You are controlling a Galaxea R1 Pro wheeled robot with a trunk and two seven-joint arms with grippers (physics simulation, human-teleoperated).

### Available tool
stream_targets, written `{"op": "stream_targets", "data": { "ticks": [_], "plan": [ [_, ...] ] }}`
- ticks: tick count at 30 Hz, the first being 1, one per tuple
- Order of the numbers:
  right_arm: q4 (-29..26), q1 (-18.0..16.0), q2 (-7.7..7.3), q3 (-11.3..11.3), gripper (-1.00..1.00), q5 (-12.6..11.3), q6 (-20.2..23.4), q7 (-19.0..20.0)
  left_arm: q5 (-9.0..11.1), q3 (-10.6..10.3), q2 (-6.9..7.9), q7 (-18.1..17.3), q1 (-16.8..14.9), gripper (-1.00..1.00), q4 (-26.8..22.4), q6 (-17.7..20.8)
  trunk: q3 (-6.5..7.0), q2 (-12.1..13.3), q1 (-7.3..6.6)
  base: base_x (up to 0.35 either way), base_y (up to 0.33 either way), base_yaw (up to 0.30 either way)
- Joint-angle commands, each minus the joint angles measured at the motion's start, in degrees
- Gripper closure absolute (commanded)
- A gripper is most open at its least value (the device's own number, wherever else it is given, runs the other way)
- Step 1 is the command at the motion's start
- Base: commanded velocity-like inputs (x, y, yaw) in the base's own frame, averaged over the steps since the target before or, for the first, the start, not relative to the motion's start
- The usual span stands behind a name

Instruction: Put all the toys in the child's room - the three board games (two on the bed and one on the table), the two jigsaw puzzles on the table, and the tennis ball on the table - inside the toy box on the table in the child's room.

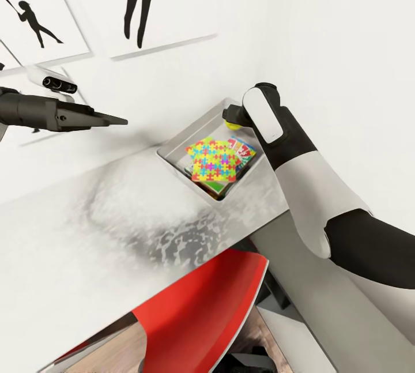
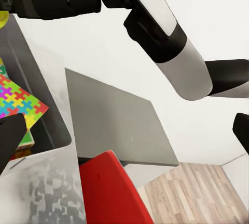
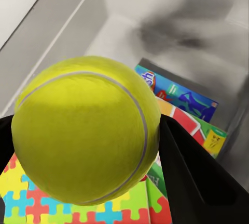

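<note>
The toy box [image 1: 177,146] sits on the pale table [image 1: 86,234] against the wall. A jigsaw puzzle [image 1: 213,161] lies on top inside it, over flat board games [image 1: 245,151]. My right gripper [image 1: 233,118] hangs over the box's far corner, shut on the tennis ball [image 1: 232,125]. In the right wrist view the tennis ball [image 3: 85,130] sits between black fingers [image 3: 199,180], above a blue board game [image 3: 181,96] and the jigsaw puzzle [image 3: 31,203]. My left gripper [image 1: 118,120] hovers open left of the box, holding nothing; its fingers [image 2: 10,143] stand wide apart.
A red chair [image 1: 202,304] is tucked under the table's front edge. The lower dark grey table section [image 2: 119,125] runs off to the right beneath my right arm [image 1: 311,188]. Baseball silhouette pictures [image 1: 34,18] hang on the white wall behind.
</note>
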Motion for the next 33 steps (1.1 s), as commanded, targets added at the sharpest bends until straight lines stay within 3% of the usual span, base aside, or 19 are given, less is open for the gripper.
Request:
{"op": "stream_targets", "data": {
  "ticks": [1, 22, 33],
  "plan": [
    [-0.05, -0.07, 0.0, 0.12, 1.0, -0.66, -0.06, -0.75, 0.07, -0.17, 0.05, -0.24, -0.09, -1.0, 0.02, 0.61, -0.18, -0.11, 0.03, 0.0, 0.0, 0.0],
    [-0.34, -0.06, 0.0, -0.01, 1.0, -0.75, 0.24, -0.75, 0.08, -0.17, 0.03, -0.24, -0.09, -1.0, -0.08, 0.61, -2.13, -0.11, 0.03, 0.0, 0.0, 0.0],
    [-0.37, -0.37, 0.0, -0.19, 1.0, -0.83, 0.0, -0.76, 0.02, -0.18, 0.03, -0.24, -0.09, -1.0, -0.14, 0.61, -2.26, -0.11, 0.03, 0.0, 0.0, 0.0]
  ]
}}
